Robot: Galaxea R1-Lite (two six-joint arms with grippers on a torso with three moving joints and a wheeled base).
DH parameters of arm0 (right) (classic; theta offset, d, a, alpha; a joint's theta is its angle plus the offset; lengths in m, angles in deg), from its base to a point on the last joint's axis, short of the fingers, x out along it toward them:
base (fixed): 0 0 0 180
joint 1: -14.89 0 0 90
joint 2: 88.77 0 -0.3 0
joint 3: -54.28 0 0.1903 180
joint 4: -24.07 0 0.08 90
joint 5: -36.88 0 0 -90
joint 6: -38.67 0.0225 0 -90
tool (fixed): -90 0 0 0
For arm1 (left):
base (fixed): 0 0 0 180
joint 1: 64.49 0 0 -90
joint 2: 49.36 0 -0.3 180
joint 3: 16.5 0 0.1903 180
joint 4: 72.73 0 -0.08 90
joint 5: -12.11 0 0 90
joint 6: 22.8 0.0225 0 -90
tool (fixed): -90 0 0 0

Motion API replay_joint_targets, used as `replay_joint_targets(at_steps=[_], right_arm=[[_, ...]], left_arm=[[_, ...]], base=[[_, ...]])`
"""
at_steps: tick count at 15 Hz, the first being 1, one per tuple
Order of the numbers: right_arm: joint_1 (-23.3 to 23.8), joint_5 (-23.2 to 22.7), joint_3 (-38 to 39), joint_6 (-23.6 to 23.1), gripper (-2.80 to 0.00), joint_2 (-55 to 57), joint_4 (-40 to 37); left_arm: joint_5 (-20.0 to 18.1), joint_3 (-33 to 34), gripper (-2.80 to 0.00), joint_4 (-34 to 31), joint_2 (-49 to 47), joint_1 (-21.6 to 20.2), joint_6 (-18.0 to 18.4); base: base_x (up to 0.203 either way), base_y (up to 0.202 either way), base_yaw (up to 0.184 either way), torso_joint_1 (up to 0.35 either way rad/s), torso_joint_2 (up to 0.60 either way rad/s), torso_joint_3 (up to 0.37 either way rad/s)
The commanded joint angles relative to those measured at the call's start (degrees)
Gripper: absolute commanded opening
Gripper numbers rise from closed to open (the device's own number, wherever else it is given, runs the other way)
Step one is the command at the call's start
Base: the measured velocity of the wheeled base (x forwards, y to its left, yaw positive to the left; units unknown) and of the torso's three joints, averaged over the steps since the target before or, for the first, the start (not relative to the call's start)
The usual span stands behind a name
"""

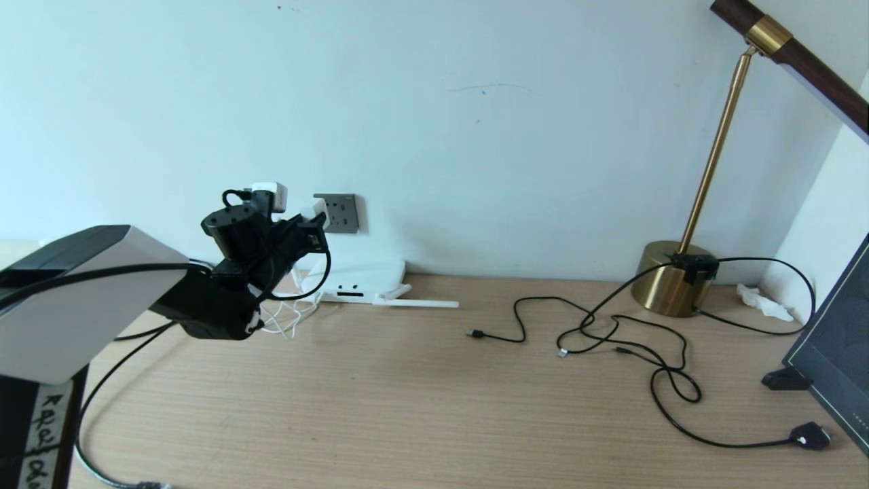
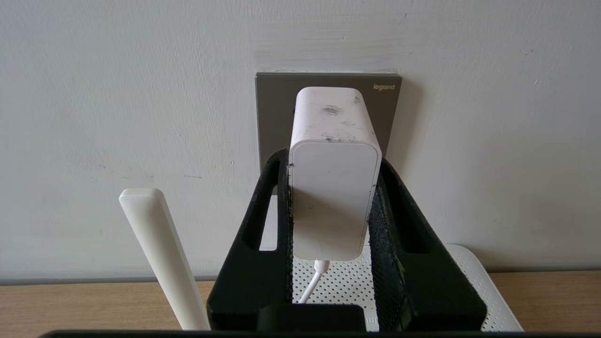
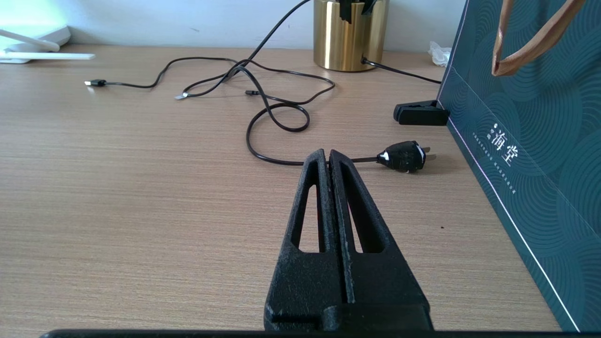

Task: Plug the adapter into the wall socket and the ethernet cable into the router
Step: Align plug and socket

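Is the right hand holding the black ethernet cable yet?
No. In its wrist view the right hand is shut on nothing above the wooden desk, the black cable lying beyond it.

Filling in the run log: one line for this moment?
left gripper: shut on adapter, at wall socket | right gripper: shut, empty | ethernet cable: on desk | router: unplugged

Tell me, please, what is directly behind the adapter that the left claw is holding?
Behind the adapter, gripped by the left claw, is the dark-grey wall socket on the white wall. Its upper corners and Legrand mark show; its pin holes and the adapter's prongs are covered.
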Motion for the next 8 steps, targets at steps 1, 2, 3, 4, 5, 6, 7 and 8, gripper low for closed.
replay_joint_targets(at_steps=[1,2,3,4,5,6,7,8], right_arm=[[0.00,-0.01,0.70,0.00,-2.80,0.00,0.03],[0.00,-0.01,0.70,0.00,-2.80,0.00,0.03],[0.00,-0.01,0.70,0.00,-2.80,0.00,0.03],[0.00,-0.01,0.70,0.00,-2.80,0.00,0.03],[0.00,-0.01,0.70,0.00,-2.80,0.00,0.03],[0.00,-0.01,0.70,0.00,-2.80,0.00,0.03],[0.00,-0.01,0.70,0.00,-2.80,0.00,0.03],[0.00,-0.01,0.70,0.00,-2.80,0.00,0.03]], left_arm=[[0.29,0.42,-2.80,0.60,0.05,0.21,0.01],[0.32,0.42,-2.80,0.60,-0.04,0.21,0.01],[0.29,0.33,-2.80,0.60,-0.04,0.30,0.01],[0.29,0.25,-2.80,0.69,-0.04,0.36,0.01],[0.29,0.25,-2.80,0.60,-0.13,0.38,0.01],[0.29,0.25,-2.80,0.45,-0.29,0.31,0.01],[0.29,0.25,-2.80,0.35,-0.39,0.30,0.01],[0.20,0.25,-2.80,0.18,-0.39,0.30,0.01]], base=[[0.000,0.000,0.000,0.000,0.00,0.000],[0.000,0.000,0.000,0.000,0.00,0.000],[0.000,0.000,0.000,0.000,0.00,0.000],[0.000,0.000,0.000,0.000,0.00,0.000],[0.000,0.000,0.000,0.000,0.00,0.000],[0.000,0.000,0.000,0.000,0.00,0.000],[0.000,0.000,0.000,0.000,0.00,0.000],[0.000,0.000,0.000,0.000,0.00,0.000]])
